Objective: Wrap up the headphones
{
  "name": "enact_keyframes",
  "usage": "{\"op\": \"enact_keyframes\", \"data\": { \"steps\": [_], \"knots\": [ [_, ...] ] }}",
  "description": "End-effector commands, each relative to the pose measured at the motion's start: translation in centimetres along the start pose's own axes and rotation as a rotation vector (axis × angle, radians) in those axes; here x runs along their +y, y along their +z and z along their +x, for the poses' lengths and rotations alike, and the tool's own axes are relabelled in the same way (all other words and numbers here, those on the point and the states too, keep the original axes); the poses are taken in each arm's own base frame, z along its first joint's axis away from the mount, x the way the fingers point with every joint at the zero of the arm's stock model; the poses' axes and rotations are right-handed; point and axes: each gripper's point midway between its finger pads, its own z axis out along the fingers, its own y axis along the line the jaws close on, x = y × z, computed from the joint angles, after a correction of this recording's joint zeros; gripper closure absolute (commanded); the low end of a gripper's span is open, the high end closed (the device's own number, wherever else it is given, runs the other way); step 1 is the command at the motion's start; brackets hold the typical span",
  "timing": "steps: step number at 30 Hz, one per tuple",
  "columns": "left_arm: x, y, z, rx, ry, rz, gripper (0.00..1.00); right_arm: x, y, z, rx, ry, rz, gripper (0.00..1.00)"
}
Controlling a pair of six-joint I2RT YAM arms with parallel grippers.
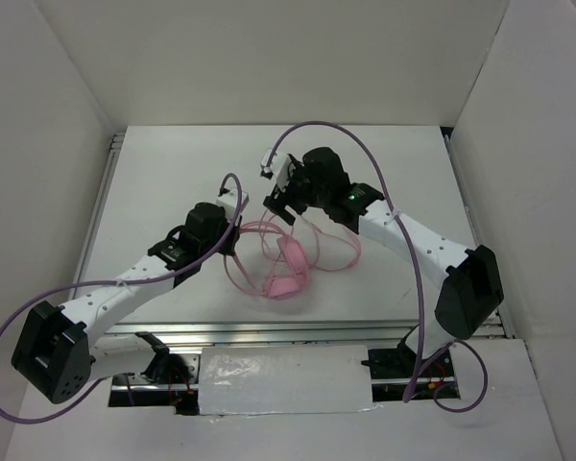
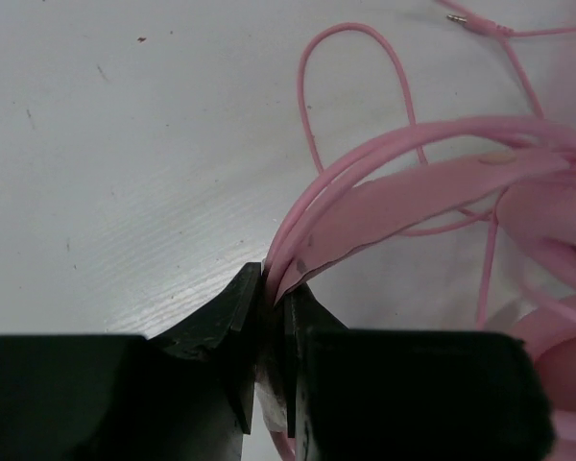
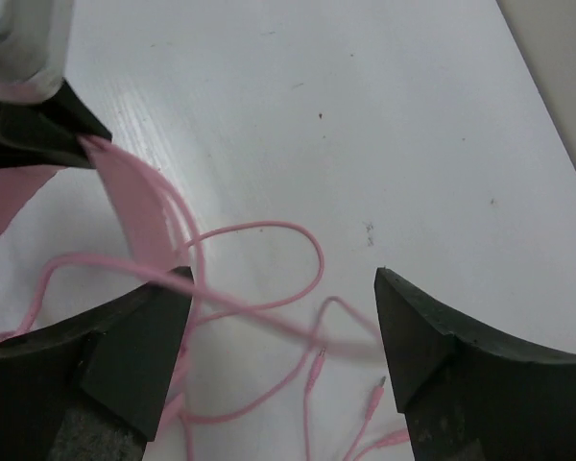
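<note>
— What is seen underneath?
— A white tabletop (image 1: 173,163), marked with small dark specks (image 3: 369,230) and edged on the left by a metal rail (image 1: 104,192).
— And around it?
— White walls (image 1: 38,144) are set up; a shiny taped panel (image 1: 283,379) is fixed at the near edge.

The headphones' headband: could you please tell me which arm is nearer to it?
Left. The left arm has its jaws shut on the headband; the right arm holds its jaws open over the loose cord, beside the headband without gripping it.
</note>
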Motion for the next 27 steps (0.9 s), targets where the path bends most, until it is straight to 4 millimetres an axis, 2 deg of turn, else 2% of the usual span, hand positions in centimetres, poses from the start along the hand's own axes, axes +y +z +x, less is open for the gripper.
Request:
{"op": "enact_keyframes", "data": {
  "steps": [1, 7, 11, 12, 14, 15, 16, 17, 18, 19, 20, 21, 22, 23, 24, 26, 27],
  "knots": [
    [-1.9, -1.0, -2.7, -0.107, 0.009, 0.104, 1.00, -1.1, 0.2, -1.7, -0.047, 0.053, -0.005, 0.15],
    [-2.0, -2.2, -4.0, -0.154, -0.027, 0.111, 1.00, -1.4, 1.2, -0.1, -0.055, 0.172, -0.069, 0.18],
    [-2.0, -3.3, -5.6, -0.186, -0.068, 0.110, 1.00, -2.5, 1.6, 0.5, -0.076, 0.228, -0.044, 0.18],
    [-1.9, -3.6, -6.0, -0.188, -0.076, 0.102, 1.00, -2.6, 1.6, 1.0, -0.074, 0.260, -0.037, 0.17],
    [-1.8, -4.3, -7.0, -0.196, -0.106, 0.096, 1.00, -3.8, 1.2, 0.4, -0.123, 0.303, 0.002, 0.12],
    [-1.6, -4.7, -7.5, -0.204, -0.133, 0.086, 1.00, -4.0, 1.2, 0.9, -0.125, 0.323, 0.005, 0.09],
    [-1.4, -4.8, -7.8, -0.202, -0.143, 0.078, 1.00, -4.2, 0.8, 0.1, -0.164, 0.306, 0.013, 0.05],
    [-1.4, -5.3, -9.0, -0.222, -0.153, 0.075, 1.00, -5.1, 0.5, 0.6, -0.173, 0.377, 0.031, 0.00],
    [-1.3, -5.6, -9.3, -0.224, -0.165, 0.074, 1.00, -5.0, 0.2, 1.9, -0.159, 0.411, 0.015, 0.00],
    [-1.2, -5.7, -9.8, -0.228, -0.171, 0.073, 1.00, -6.0, -0.3, 1.2, -0.210, 0.413, 0.031, 0.00],
    [-1.1, -6.3, -11.2, -0.254, -0.181, 0.074, 1.00, -5.8, -0.4, 1.9, -0.212, 0.450, 0.020, 0.00],
    [-1.0, -6.5, -11.3, -0.239, -0.190, 0.071, 1.00, -6.5, -0.7, 2.6, -0.213, 0.469, 0.022, 0.00],
    [-0.8, -6.4, -11.8, -0.235, -0.198, 0.064, 1.00, -6.5, -1.0, 2.7, -0.222, 0.481, 0.005, 0.00],
    [-0.6, -7.2, -13.6, -0.264, -0.209, 0.061, 1.00, -6.1, -1.0, 3.3, -0.211, 0.502, -0.007, 0.00],
    [-0.5, -7.0, -13.9, -0.256, -0.212, 0.056, 1.00, -6.3, -1.1, 3.8, -0.207, 0.510, -0.008, 0.00],
    [-0.1, -7.9, -16.0, -0.284, -0.228, 0.044, 1.00, -6.0, -1.1, 4.6, -0.206, 0.524, 0.000, 0.00],
    [0.4, -7.5, -15.8, -0.257, -0.229, 0.025, 1.00, -6.0, -1.2, 4.6, -0.215, 0.522, 0.003, 0.00]
  ]
}}
